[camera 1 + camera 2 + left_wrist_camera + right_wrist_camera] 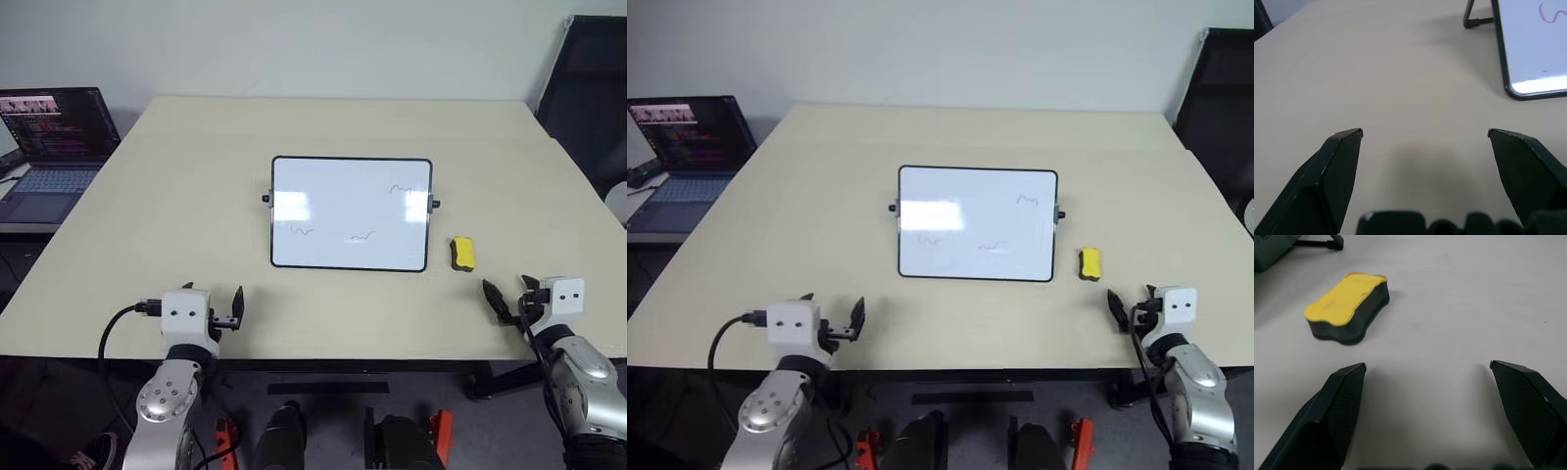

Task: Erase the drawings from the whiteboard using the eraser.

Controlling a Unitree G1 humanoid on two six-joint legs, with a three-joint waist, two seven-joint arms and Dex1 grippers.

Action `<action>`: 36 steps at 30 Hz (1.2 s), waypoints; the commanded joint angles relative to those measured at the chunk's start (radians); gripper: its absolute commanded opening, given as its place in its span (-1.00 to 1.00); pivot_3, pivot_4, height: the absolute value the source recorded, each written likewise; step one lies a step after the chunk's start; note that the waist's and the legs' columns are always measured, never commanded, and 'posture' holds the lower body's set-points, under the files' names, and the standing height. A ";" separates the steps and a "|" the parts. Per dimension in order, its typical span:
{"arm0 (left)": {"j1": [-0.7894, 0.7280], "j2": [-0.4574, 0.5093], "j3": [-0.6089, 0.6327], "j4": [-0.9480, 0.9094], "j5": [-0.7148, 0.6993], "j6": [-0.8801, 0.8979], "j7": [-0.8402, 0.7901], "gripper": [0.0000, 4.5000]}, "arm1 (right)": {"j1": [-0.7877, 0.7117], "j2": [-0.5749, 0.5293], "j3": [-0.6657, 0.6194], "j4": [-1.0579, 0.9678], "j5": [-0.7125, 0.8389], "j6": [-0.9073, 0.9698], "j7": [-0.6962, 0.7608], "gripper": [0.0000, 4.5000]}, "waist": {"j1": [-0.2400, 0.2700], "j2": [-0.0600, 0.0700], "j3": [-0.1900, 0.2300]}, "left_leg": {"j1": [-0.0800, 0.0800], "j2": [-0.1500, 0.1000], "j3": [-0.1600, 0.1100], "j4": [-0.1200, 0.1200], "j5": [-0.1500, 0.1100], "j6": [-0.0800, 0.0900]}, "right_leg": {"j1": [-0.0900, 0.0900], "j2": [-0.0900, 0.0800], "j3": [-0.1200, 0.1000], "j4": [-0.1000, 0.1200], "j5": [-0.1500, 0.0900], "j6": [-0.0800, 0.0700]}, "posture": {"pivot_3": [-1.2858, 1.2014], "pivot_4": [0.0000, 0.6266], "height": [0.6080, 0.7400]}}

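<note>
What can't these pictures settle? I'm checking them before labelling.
- Whiteboard back and stand: hidden by its own face, head views.
- Drawings: too small to read their shapes.
- Eraser underside: lies against the table.
- Laptop: cut off by the edge.

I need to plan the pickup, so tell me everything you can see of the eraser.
The eraser is a small rounded block with a wavy outline, yellow on top with a thick dark layer beneath. It lies flat on the table, yellow side up, just off the right edge of the whiteboard, apart from it. Nothing touches it except the table. The right gripper sits a little short of it, fingers spread and empty.
</note>
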 commanded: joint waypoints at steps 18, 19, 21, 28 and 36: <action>-0.084 0.245 0.024 0.034 -0.127 -0.115 -0.338 1.00 | 0.000 0.013 0.051 -0.352 0.126 0.295 -0.033 0.98 | 0.000 0.000 0.000 | 0.000 0.001 0.000 -0.001 0.000 0.000 | -0.001 0.000 -0.001 0.000 -0.001 -0.002 | 0.03 -0.52 1.00; -0.095 0.273 0.044 0.046 -0.151 -0.116 -0.377 1.00 | 0.002 0.027 0.065 -0.393 0.121 0.320 -0.063 0.98 | 0.000 0.000 0.000 | 0.000 0.001 0.000 -0.001 -0.001 0.000 | -0.001 0.000 -0.001 0.000 -0.001 -0.002 | 0.03 -0.52 1.00; -0.188 0.331 0.033 0.052 -0.216 -0.064 -0.466 1.00 | -0.015 0.018 0.049 -0.456 0.155 0.409 -0.102 0.98 | 0.001 0.000 0.000 | 0.000 0.001 0.000 -0.001 -0.001 0.000 | -0.001 0.000 -0.001 0.000 -0.001 -0.002 | 0.03 -0.52 1.00; -0.510 0.471 -0.028 0.186 -0.327 0.008 -0.717 1.00 | -0.124 0.028 0.032 -0.559 0.177 0.661 -0.276 0.98 | 0.004 0.000 0.000 | -0.004 0.001 0.000 -0.001 0.000 0.000 | -0.005 0.001 -0.001 0.001 -0.001 -0.002 | 0.03 -0.52 1.00; -0.753 0.541 -0.123 0.291 -0.437 0.121 -0.991 1.00 | -0.342 0.077 0.058 -0.446 0.108 0.773 -0.429 0.98 | -0.024 0.000 0.000 | -0.011 0.001 0.000 -0.001 0.000 0.001 | -0.012 0.002 -0.001 0.002 0.004 0.007 | 0.03 -0.52 1.00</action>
